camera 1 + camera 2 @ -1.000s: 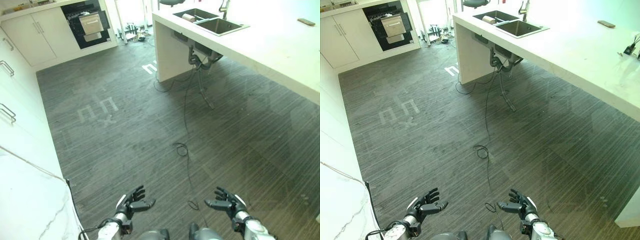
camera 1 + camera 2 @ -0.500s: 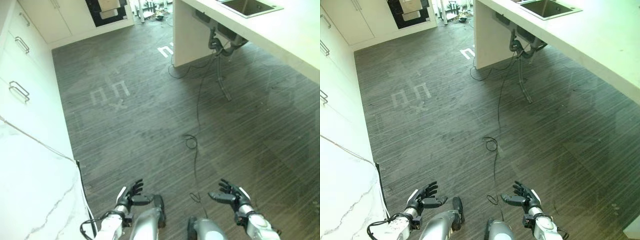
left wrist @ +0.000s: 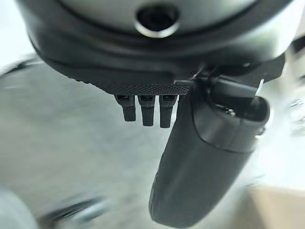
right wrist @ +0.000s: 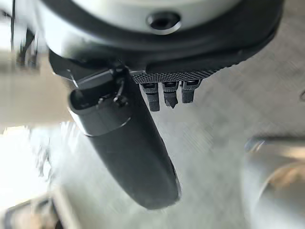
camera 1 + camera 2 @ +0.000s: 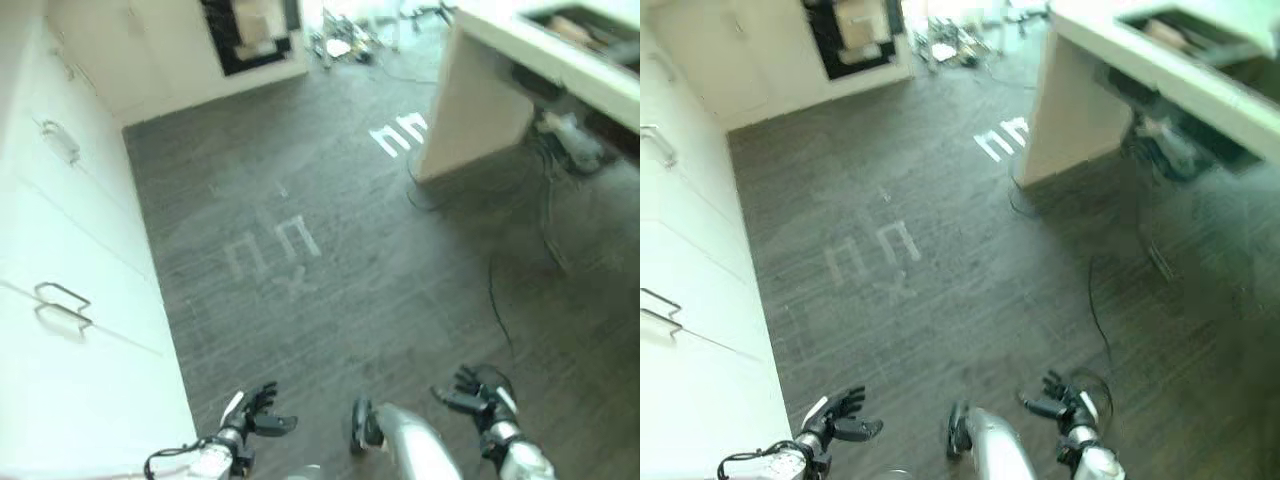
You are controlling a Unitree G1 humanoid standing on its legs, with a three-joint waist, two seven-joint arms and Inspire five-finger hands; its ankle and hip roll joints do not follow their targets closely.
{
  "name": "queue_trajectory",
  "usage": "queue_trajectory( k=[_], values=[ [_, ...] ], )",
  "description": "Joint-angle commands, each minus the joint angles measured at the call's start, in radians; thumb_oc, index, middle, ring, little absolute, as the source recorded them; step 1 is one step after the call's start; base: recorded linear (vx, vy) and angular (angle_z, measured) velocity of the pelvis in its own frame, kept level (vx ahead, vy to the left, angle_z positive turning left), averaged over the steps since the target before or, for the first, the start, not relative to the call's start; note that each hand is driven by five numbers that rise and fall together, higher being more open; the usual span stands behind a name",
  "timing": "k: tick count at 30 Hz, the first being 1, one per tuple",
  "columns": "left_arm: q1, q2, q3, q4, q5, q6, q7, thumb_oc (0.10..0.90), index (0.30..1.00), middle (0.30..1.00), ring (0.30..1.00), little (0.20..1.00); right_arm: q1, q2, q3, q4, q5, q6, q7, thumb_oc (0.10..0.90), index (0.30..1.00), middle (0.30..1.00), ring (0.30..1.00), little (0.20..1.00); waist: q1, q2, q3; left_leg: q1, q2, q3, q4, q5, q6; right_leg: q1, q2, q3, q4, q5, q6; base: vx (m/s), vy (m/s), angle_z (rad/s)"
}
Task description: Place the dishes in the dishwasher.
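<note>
Both the left hand (image 5: 252, 418) and the right hand (image 5: 482, 400) hang empty with fingers relaxed at the bottom of the frame above the dark floor (image 5: 340, 260), well apart from what looks like the open dishwasher (image 5: 252, 30) at the upper left.

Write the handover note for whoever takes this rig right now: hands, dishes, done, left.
Left hand: open, empty, held low over the dark wood-look floor.
Right hand: open, empty, also low over the floor.
Dishwasher: the dark open appliance in the far cabinet wall, across the floor.
Sink: in the white counter on the right; something lies in it, too blurred to name.
Done: nothing loaded, no dish in hand.
Left: fetch dishes, carry them over, load them.
</note>
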Motion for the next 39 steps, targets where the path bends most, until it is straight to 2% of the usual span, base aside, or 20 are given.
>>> queue_trajectory(
  k=[1, 2, 3, 4, 6, 8, 9, 10, 15, 20, 23, 24, 25, 26, 27, 30, 33, 34, 36, 39],
  values=[
    [-0.091, 0.039, 0.015, -0.009, 0.011, -0.047, -0.018, 0.800, 0.900, 0.900, 0.900, 0.900, -0.080, -0.086, -0.044, -0.035, -0.011, -0.097, 0.018, 0.800, 0.900, 0.900, 0.900, 0.900, -0.010, -0.024, -0.032, -0.208, 0.035, 0.023, 0.411, 0.390, 0.075, 0.183, -0.018, 0.074, -0.359, 0.027, 0.150, 0.59, -0.585, -0.43],
    [-0.094, 0.038, 0.007, -0.005, 0.030, -0.045, -0.029, 0.800, 0.900, 0.900, 0.900, 0.900, -0.087, -0.088, -0.038, -0.031, -0.006, -0.111, 0.019, 0.800, 0.900, 0.900, 0.900, 0.900, 0.008, -0.025, -0.017, -0.297, 0.008, 0.013, 0.408, 0.361, 0.097, 0.238, -0.012, 0.082, -0.359, 0.005, 0.144, 0.50, -0.356, -0.85],
    [-0.084, 0.034, 0.003, 0.005, 0.028, -0.054, -0.019, 0.800, 0.900, 0.900, 0.900, 0.900, -0.098, -0.083, -0.024, -0.030, -0.013, -0.115, 0.015, 0.800, 0.900, 0.900, 0.900, 0.900, 0.021, -0.028, -0.011, -0.297, -0.037, 0.004, 0.281, 0.334, 0.114, 0.252, -0.008, 0.117, -0.359, -0.001, 0.156, 0.57, -0.096, -0.75],
    [-0.068, 0.032, 0.001, 0.012, 0.029, -0.065, -0.012, 0.800, 0.900, 0.900, 0.900, 0.900, -0.106, -0.067, -0.003, -0.037, -0.010, -0.103, -0.009, 0.800, 0.900, 0.900, 0.900, 0.900, 0.039, -0.041, -0.008, -0.299, -0.079, -0.018, 0.064, 0.337, 0.120, 0.267, -0.004, 0.167, -0.359, -0.011, 0.172, 0.47, 0.025, -1.64],
    [-0.039, 0.030, 0.009, 0.010, 0.039, -0.081, -0.013, 0.800, 0.900, 0.900, 0.900, 0.900, -0.098, -0.051, 0.015, -0.054, -0.018, -0.082, -0.029, 0.800, 0.900, 0.900, 0.900, 0.900, 0.070, -0.043, -0.006, -0.392, -0.117, -0.101, -0.139, 0.429, 0.102, 0.275, 0.016, 0.227, -0.359, -0.014, 0.185, 0.42, 0.060, -2.14],
    [-0.004, 0.031, 0.020, -0.006, 0.031, -0.082, -0.023, 0.800, 0.900, 0.900, 0.900, 0.900, -0.080, -0.047, 0.018, -0.074, -0.028, -0.070, -0.041, 0.800, 0.900, 0.900, 0.900, 0.900, 0.099, -0.051, 0.006, -0.543, -0.117, -0.137, -0.139, 0.467, 0.092, 0.297, 0.017, 0.256, -0.359, -0.026, 0.184, 0.42, 0.140, -2.49],
    [0.005, 0.030, 0.024, 0.001, 0.027, -0.091, -0.034, 0.800, 0.900, 0.900, 0.900, 0.900, -0.078, -0.052, 0.011, -0.077, -0.029, -0.066, -0.041, 0.800, 0.900, 0.900, 0.900, 0.900, 0.102, -0.053, 0.012, -0.543, -0.122, -0.131, -0.139, 0.464, 0.103, 0.312, 0.007, 0.262, -0.359, -0.034, 0.186, 0.47, 0.266, -0.30],
    [0.012, 0.027, 0.029, 0.011, 0.035, -0.103, -0.041, 0.800, 0.900, 0.900, 0.900, 0.900, -0.079, -0.055, 0.004, -0.066, -0.023, -0.071, -0.037, 0.800, 0.900, 0.900, 0.900, 0.900, 0.100, -0.037, 0.002, -0.513, -0.119, -0.136, -0.139, 0.416, 0.118, 0.324, 0.012, 0.255, -0.359, -0.044, 0.192, 0.43, 0.278, -0.20],
    [0.004, 0.027, 0.031, 0.047, 0.033, -0.120, -0.017, 0.800, 0.900, 0.900, 0.900, 0.900, -0.072, -0.047, -0.009, -0.041, -0.031, -0.069, -0.004, 0.800, 0.900, 0.900, 0.900, 0.900, 0.094, -0.021, -0.040, -0.413, -0.143, -0.171, -0.139, 0.304, 0.166, 0.348, 0.008, 0.243, -0.359, -0.070, 0.214, 0.32, 0.235, -0.36],
    [-0.022, 0.056, 0.028, 0.073, 0.045, -0.125, -0.021, 0.800, 0.900, 0.900, 0.900, 0.900, -0.077, -0.030, -0.010, -0.018, -0.014, -0.086, 0.000, 0.800, 0.900, 0.900, 0.900, 0.900, 0.084, 0.008, -0.058, -0.343, -0.140, -0.187, -0.139, 0.224, 0.219, 0.347, -0.001, 0.161, -0.357, -0.006, 0.229, 0.14, 0.117, 0.03],
    [-0.023, 0.070, 0.027, 0.065, 0.072, -0.107, -0.014, 0.800, 0.900, 0.900, 0.900, 0.900, -0.077, -0.011, 0.005, -0.031, -0.022, -0.087, -0.024, 0.800, 0.900, 0.900, 0.900, 0.900, 0.084, -0.003, -0.053, -0.324, -0.176, -0.185, -0.139, 0.192, 0.270, 0.271, -0.029, 0.154, -0.108, 0.078, 0.270, 0.12, 0.060, -0.34],
    [-0.033, 0.070, 0.013, 0.075, 0.073, -0.090, 0.014, 0.800, 0.900, 0.900, 0.900, 0.900, -0.080, -0.008, 0.015, -0.016, -0.025, -0.088, -0.017, 0.800, 0.900, 0.900, 0.900, 0.900, 0.080, 0.001, -0.044, -0.289, -0.184, -0.178, -0.139, 0.170, 0.284, 0.182, -0.068, 0.137, 0.000, 0.100, 0.279, 0.12, -0.002, -0.32],
    [-0.034, 0.069, 0.013, 0.075, 0.073, -0.088, 0.018, 0.800, 0.900, 0.900, 0.900, 0.900, -0.082, -0.009, 0.016, -0.014, -0.027, -0.089, -0.014, 0.800, 0.900, 0.900, 0.900, 0.900, 0.080, 0.005, -0.040, -0.283, -0.179, -0.174, -0.139, 0.170, 0.282, 0.169, -0.077, 0.129, -0.022, 0.091, 0.275, 0.12, -0.197, -0.54],
    [-0.039, 0.071, 0.021, 0.069, 0.100, -0.077, 0.021, 0.800, 0.900, 0.900, 0.900, 0.900, -0.091, -0.020, 0.020, -0.009, -0.031, -0.089, -0.007, 0.800, 0.900, 0.900, 0.900, 0.900, 0.073, 0.026, -0.023, -0.265, -0.150, -0.159, -0.139, 0.167, 0.270, 0.149, -0.091, 0.108, -0.228, 0.100, 0.260, 0.07, -0.299, -0.72],
    [-0.042, 0.076, 0.023, 0.069, 0.105, -0.069, 0.022, 0.800, 0.900, 0.900, 0.900, 0.900, -0.097, -0.023, 0.019, -0.001, -0.030, -0.089, 0.001, 0.800, 0.900, 0.900, 0.900, 0.900, 0.065, 0.028, -0.015, -0.248, -0.146, -0.159, -0.139, 0.155, 0.267, 0.135, -0.107, 0.126, -0.333, 0.141, 0.270, 0.10, -0.366, -0.89],
    [-0.049, 0.077, 0.023, 0.105, 0.103, -0.073, 0.034, 0.800, 0.900, 0.900, 0.900, 0.900, -0.113, -0.022, 0.020, 0.014, -0.034, -0.087, 0.013, 0.800, 0.900, 0.900, 0.900, 0.900, 0.053, 0.005, -0.008, -0.214, -0.149, -0.148, -0.139, 0.113, 0.259, 0.021, -0.185, 0.198, -0.359, 0.202, 0.320, 0.14, -0.361, -0.50],
    [-0.047, 0.076, 0.030, 0.123, 0.098, -0.081, 0.045, 0.800, 0.900, 0.900, 0.900, 0.900, -0.107, -0.010, 0.015, 0.002, -0.060, -0.071, 0.022, 0.800, 0.900, 0.900, 0.900, 0.900, 0.044, -0.004, -0.006, -0.179, -0.109, -0.124, -0.139, 0.077, 0.243, -0.013, -0.215, 0.216, -0.359, 0.227, 0.349, 0.29, -0.588, -0.37],
    [-0.032, 0.068, 0.038, 0.124, 0.087, -0.071, 0.069, 0.800, 0.900, 0.900, 0.900, 0.900, -0.105, -0.013, 0.016, 0.002, -0.065, -0.046, 0.032, 0.800, 0.900, 0.900, 0.900, 0.900, 0.043, -0.018, -0.021, -0.140, -0.060, -0.101, -0.139, 0.065, 0.205, 0.014, -0.210, 0.167, -0.359, 0.188, 0.354, 0.36, -0.728, -0.37],
    [-0.025, 0.059, 0.043, 0.125, 0.079, -0.062, 0.082, 0.800, 0.900, 0.900, 0.900, 0.900, -0.104, -0.017, 0.020, -0.003, -0.060, -0.036, 0.027, 0.800, 0.900, 0.900, 0.900, 0.900, 0.042, -0.018, -0.030, -0.116, -0.033, -0.097, -0.139, 0.060, 0.186, 0.028, -0.194, 0.149, -0.359, 0.169, 0.339, 0.34, -0.647, -0.26],
    [-0.015, 0.044, 0.046, 0.115, 0.089, -0.050, 0.094, 0.800, 0.900, 0.900, 0.900, 0.900, -0.113, -0.033, 0.039, 0.009, -0.068, -0.024, 0.006, 0.800, 0.900, 0.900, 0.900, 0.900, 0.056, -0.040, -0.031, -0.094, 0.056, -0.056, -0.139, 0.206, 0.146, 0.105, -0.164, 0.112, -0.359, 0.092, 0.279, 0.32, -0.645, -0.03]
  ],
)
